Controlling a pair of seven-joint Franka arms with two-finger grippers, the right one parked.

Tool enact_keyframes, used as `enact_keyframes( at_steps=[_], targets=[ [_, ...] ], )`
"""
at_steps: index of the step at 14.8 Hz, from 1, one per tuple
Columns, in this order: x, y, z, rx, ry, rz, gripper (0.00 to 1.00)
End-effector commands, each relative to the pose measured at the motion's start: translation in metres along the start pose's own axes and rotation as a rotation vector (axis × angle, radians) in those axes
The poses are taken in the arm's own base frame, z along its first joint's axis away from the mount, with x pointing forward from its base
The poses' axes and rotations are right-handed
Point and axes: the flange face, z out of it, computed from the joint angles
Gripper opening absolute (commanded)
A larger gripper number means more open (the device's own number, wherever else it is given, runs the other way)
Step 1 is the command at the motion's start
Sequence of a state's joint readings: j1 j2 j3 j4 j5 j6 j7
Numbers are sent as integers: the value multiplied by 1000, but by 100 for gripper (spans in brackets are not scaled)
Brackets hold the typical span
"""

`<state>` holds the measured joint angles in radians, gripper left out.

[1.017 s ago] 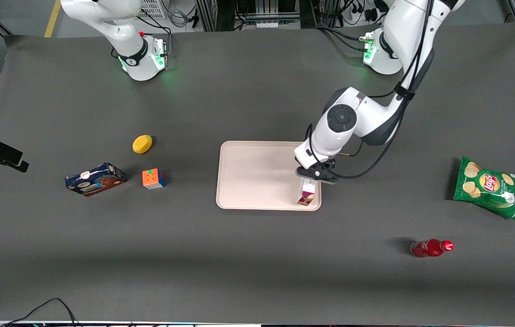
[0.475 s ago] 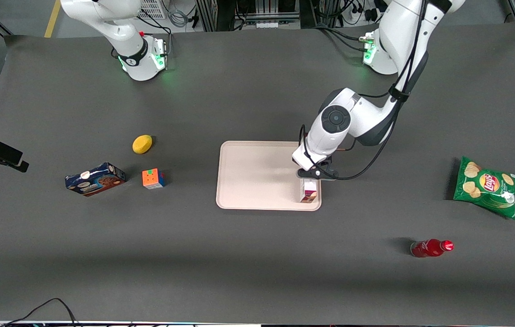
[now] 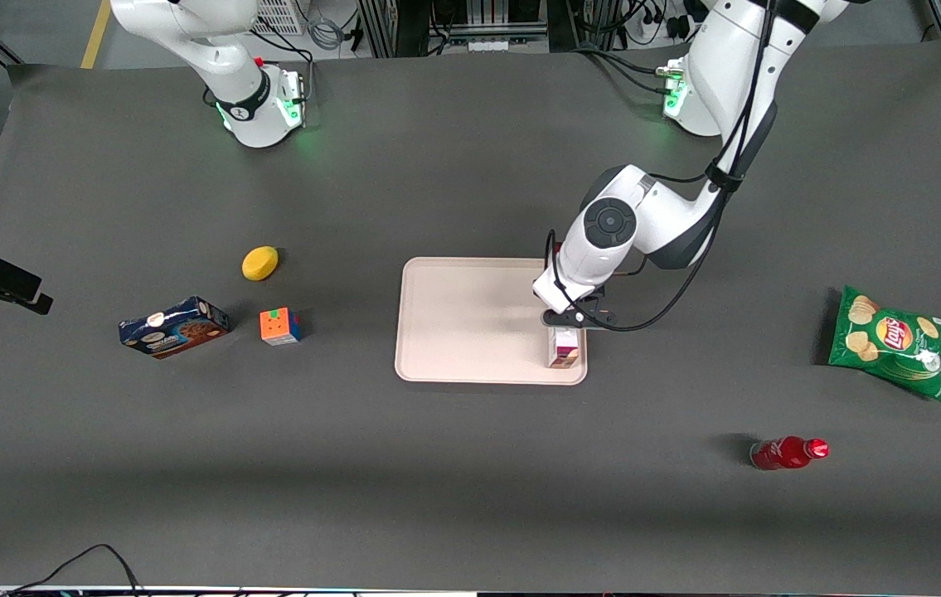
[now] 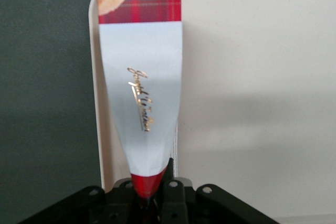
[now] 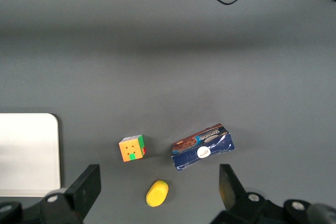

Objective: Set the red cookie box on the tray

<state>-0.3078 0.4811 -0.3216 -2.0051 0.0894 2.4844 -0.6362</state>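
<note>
The left arm's gripper (image 3: 567, 325) hangs over the tray's corner nearest the front camera at the working arm's end, and its black fingers (image 4: 170, 195) are closed on the red cookie box (image 3: 564, 349). In the wrist view the box (image 4: 140, 87) runs up from the jaws with its white label and gold script facing the camera, and the red plaid band with a cookie picture sits at its far end. The box is about level, along the tray's side at the working arm's end, with its far end at that corner of the tray (image 3: 470, 323); whether it actually touches the tray floor cannot be told. The tray's pale wall (image 4: 95, 93) runs just beside the box's long edge, with dark table surface outside it.

The rest of the tray is bare pinkish beige. Toward the working arm's end of the table, well apart from the tray, lies a green chip bag (image 3: 890, 341), and nearer the front camera than the bag a red bottle (image 3: 788, 453) lies on its side. Toward the parked arm's end sit a coloured puzzle cube (image 3: 280, 326), a dark blue cookie box (image 3: 174, 327) beside it, and a yellow lemon (image 3: 259, 263) farther from the front camera than the cube.
</note>
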Motion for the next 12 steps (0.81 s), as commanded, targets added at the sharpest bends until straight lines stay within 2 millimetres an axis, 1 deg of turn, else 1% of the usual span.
enact_keyframes(
  at_steps=[1,2,3,4,6,7,8,9,10,12],
  targets=[
    [5,7,-7,4,23,-3,21],
    [5,7,-7,3,24,-3,43],
    [6,7,-7,1,27,0,82],
    [7,7,-9,-3,36,5,100],
    [9,8,-16,-8,49,5,100],
    [12,7,-24,-11,63,5,100],
    [22,-1,-40,-8,88,-4,100],
    [30,-4,-61,-11,116,-5,100],
    [35,-12,-83,-4,134,-3,100],
    [61,-53,-139,30,175,2,100]
  ],
)
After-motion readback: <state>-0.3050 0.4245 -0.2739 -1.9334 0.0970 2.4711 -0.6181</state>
